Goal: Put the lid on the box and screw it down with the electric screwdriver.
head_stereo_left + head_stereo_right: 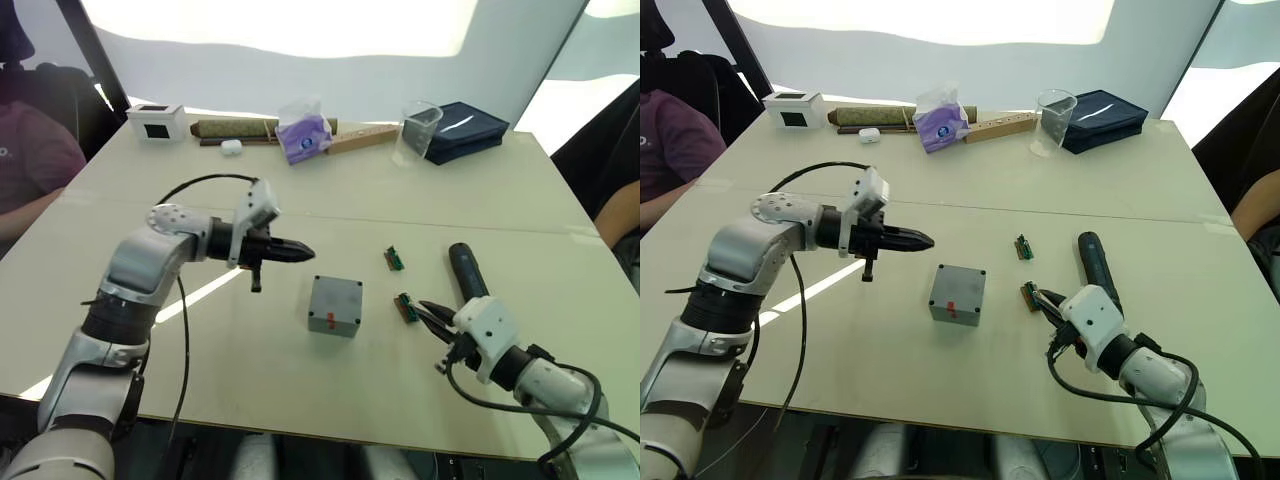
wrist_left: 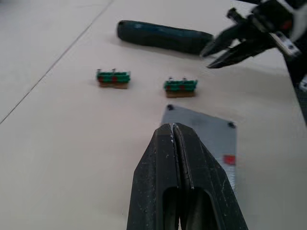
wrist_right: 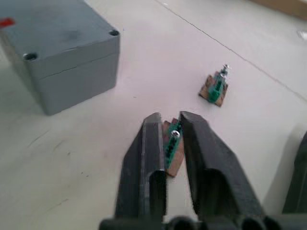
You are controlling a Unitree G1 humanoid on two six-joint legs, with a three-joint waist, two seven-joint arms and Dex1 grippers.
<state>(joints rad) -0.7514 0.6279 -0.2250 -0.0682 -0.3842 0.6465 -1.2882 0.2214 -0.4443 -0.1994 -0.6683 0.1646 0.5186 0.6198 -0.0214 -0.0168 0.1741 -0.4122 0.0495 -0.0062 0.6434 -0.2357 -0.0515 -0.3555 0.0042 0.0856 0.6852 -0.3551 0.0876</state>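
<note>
The grey box (image 1: 333,322) stands mid-table with the lid (image 1: 337,293) lying flat on top of it; a red mark shows on its near side. The black electric screwdriver (image 1: 467,270) lies on the table to the right of the box, untouched. My left gripper (image 1: 305,250) hovers shut and empty just left of the box, pointing at it. My right gripper (image 3: 168,117) is low on the table right of the box, narrowly open, its fingers just short of a small green strip (image 3: 171,145). A second green strip (image 1: 395,259) lies farther back.
Along the far edge stand a white box with a black window (image 1: 156,122), a purple tissue pack (image 1: 304,135), a clear beaker (image 1: 418,132) and a dark blue case (image 1: 466,128). A person (image 1: 30,160) sits at the left, and another person's arm (image 1: 620,215) is at the right.
</note>
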